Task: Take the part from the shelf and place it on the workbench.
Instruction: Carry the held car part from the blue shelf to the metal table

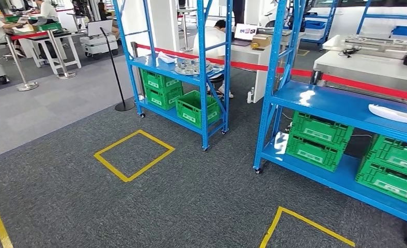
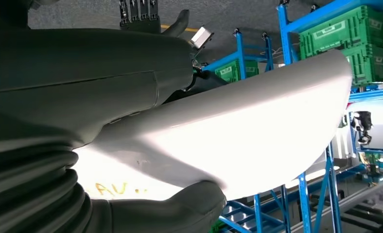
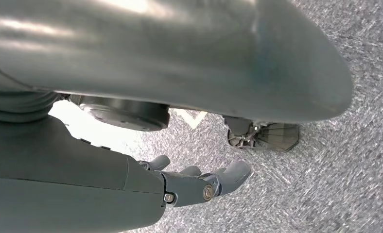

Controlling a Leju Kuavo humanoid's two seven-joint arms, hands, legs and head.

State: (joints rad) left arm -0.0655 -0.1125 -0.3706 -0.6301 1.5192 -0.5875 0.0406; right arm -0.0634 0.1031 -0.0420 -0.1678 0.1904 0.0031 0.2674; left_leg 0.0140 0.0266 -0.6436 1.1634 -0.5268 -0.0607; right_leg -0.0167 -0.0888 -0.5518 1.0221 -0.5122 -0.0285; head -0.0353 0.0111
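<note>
The grey carpet [image 1: 191,196] spread wide and coarse before the robot, marked with yellow tape squares [image 1: 134,155], and it offered the broadest open room in front of the two racks. The nearer blue shelf rack [image 1: 315,101] stood at the right on castors, its glossy metal deck bare along the front edge, with green ribbed crates [image 1: 317,135] stacked below. A second blue rack [image 1: 176,67] stood farther back to the left, carrying more green crates and some small metal pieces on its middle deck. A red barrier band [image 1: 366,85] ran behind both racks, with white tables and seated people beyond it.

A white curved part [image 1: 395,112], smooth and shell-like, lay on the nearer rack's upper deck toward the right edge of the head view.

In the left wrist view, the left hand [image 2: 146,145] gripped a large white part [image 2: 238,141]. It was a smooth, glossy, curved panel with a rounded edge, clamped between the thick grey thumb [image 2: 180,206] on one face and the grey palm on the other. It resembled the piece on the rack.

In the right wrist view, the right hand [image 3: 180,184] hung above the carpet holding nothing, its dark fingers [image 3: 228,174] loosely extended and slightly apart.
</note>
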